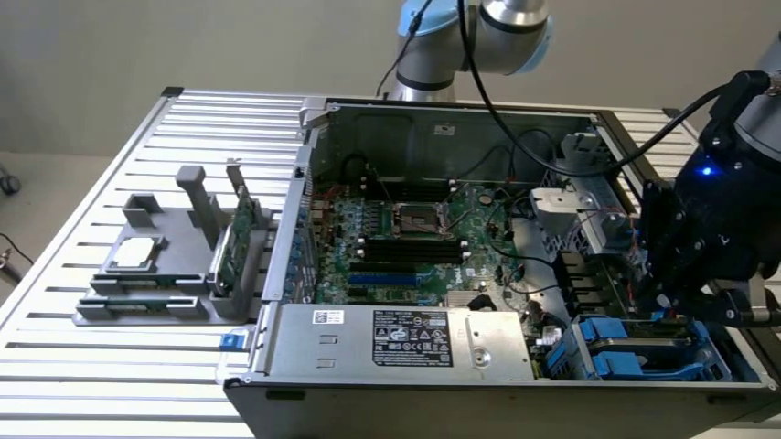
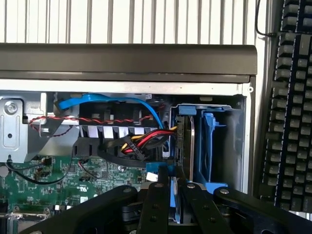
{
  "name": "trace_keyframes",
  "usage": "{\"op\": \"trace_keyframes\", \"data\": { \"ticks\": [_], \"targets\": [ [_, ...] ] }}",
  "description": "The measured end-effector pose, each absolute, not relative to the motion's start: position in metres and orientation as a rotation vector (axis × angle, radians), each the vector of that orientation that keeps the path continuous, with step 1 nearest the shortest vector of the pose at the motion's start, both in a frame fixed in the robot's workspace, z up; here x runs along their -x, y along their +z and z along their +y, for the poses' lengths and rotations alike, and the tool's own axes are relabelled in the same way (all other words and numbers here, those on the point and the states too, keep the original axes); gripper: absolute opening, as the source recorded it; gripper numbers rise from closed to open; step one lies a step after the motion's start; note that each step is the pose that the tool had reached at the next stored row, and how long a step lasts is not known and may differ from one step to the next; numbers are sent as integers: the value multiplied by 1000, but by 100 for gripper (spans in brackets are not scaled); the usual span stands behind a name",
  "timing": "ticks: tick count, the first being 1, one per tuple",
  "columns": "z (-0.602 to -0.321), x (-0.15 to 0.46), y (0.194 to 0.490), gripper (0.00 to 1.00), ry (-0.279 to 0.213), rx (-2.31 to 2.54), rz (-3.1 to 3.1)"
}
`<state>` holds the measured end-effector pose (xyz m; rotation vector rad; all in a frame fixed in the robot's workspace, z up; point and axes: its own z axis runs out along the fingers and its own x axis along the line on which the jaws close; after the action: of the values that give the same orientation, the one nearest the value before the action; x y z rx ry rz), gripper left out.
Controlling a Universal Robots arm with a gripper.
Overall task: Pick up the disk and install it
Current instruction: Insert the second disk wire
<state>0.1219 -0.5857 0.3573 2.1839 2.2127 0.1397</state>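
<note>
Gripper [image 2: 171,195] clamped on disk [image 2: 181,146]; disk on edge, long axis running into drive bay [image 2: 219,141].

1. The open computer case [image 1: 427,119] gives free access from above over the motherboard [image 1: 415,238]; its walls close off the sides.
2. The power supply [image 1: 403,337] fills the case's near edge in the exterior view.
3. The drive bay [image 2: 214,146] is tight: the disk [image 2: 187,146] stands on edge between blue carrier rails, with the gripper [image 2: 171,195] closed on it from above.
4. Red, yellow and blue cables [image 2: 141,139] crowd just beside the bay (loosely looped, near the disk).
5. A keyboard [image 2: 287,107] lies just outside the case wall.
6. The parts holder [image 1: 183,265] occupies the slatted table [image 1: 86,366] at the exterior view's left.
</note>
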Motion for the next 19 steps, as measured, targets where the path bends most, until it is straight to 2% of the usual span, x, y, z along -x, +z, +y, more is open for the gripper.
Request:
{"op": "trace_keyframes", "data": {
  "ticks": [8, 19],
  "targets": [
    [-594, -122, 351, 16, 149, -2192, 2220],
    [-601, -125, 344, 16, 204, -2216, 2240]
  ]
}}
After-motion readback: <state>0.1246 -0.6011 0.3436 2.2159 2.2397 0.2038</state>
